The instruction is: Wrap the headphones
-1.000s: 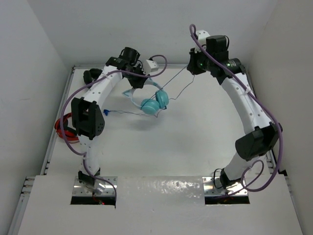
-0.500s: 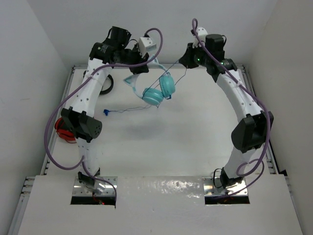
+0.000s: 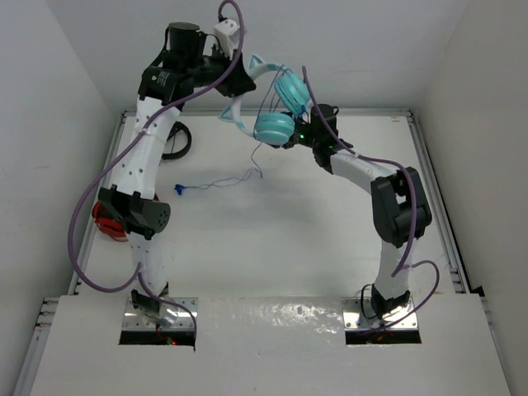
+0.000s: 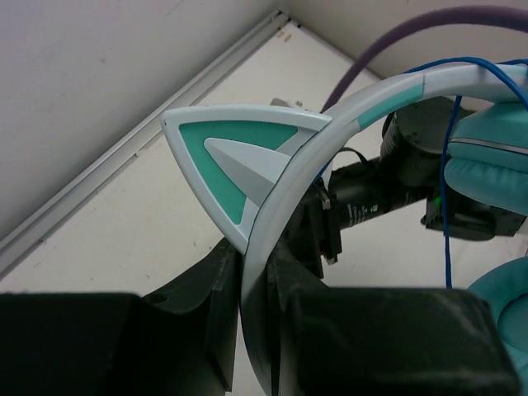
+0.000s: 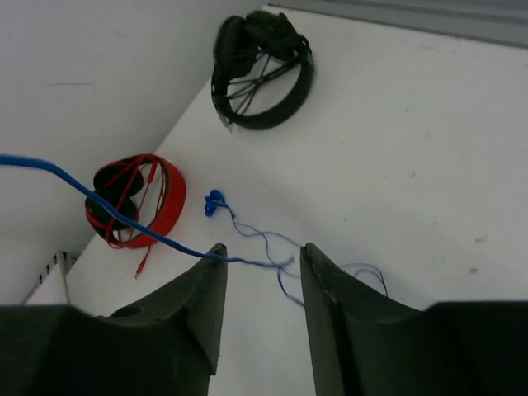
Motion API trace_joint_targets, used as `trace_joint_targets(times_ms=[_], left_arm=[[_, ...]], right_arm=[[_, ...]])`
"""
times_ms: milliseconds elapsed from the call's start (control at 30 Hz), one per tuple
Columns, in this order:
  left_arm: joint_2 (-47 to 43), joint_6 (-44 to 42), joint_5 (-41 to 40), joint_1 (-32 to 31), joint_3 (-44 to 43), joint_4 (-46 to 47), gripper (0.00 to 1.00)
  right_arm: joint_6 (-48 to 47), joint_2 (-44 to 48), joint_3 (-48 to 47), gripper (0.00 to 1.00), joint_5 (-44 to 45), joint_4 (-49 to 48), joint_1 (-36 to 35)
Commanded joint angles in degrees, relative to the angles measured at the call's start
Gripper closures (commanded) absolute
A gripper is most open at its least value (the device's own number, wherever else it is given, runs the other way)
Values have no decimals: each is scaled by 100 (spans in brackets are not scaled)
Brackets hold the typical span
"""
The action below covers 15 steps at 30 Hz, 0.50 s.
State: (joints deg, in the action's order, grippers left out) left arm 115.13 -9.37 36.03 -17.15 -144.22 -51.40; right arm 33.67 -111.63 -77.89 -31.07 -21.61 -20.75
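Note:
The teal headphones (image 3: 280, 111) hang in the air at the back of the table, earcups down. My left gripper (image 3: 233, 82) is shut on the pale headband (image 4: 285, 177) just below a cat ear (image 4: 239, 157); the turquoise earcups (image 4: 495, 165) show at the right. The thin cable (image 3: 239, 177) drops to the table and ends in the blue plug (image 3: 179, 189). My right gripper (image 3: 299, 136) sits just below the earcups, open. In the right wrist view the blue cable (image 5: 124, 221) runs across the gap of the right gripper (image 5: 262, 252), over the left fingertip; the plug (image 5: 214, 202) lies beyond.
Black headphones (image 3: 177, 140) lie at the back left, also in the right wrist view (image 5: 262, 70). Red headphones (image 3: 103, 216) lie at the left edge, also in the right wrist view (image 5: 136, 202). Walls close in on the left, back and right.
My left arm has lifted the headphones higher and toward the back wall. My right gripper has swung left from the back right to under the earcups. The cable now hangs slack.

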Motion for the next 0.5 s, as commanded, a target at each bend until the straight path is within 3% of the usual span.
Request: trace_joint_targets(times_ms=[0,200,467], left_arm=[[-219,1136,202,264,-396,850,100],[-298,1297,63,466,-528,1018,100],[-263,1367,-158,519,-800,1070,100]], right_arm=[[561,-77,-42,58,180,-1363,-25],[878,-332,-60,43,-57,-1856,-78],[526,-798,-59,42,742,-1329,-236]])
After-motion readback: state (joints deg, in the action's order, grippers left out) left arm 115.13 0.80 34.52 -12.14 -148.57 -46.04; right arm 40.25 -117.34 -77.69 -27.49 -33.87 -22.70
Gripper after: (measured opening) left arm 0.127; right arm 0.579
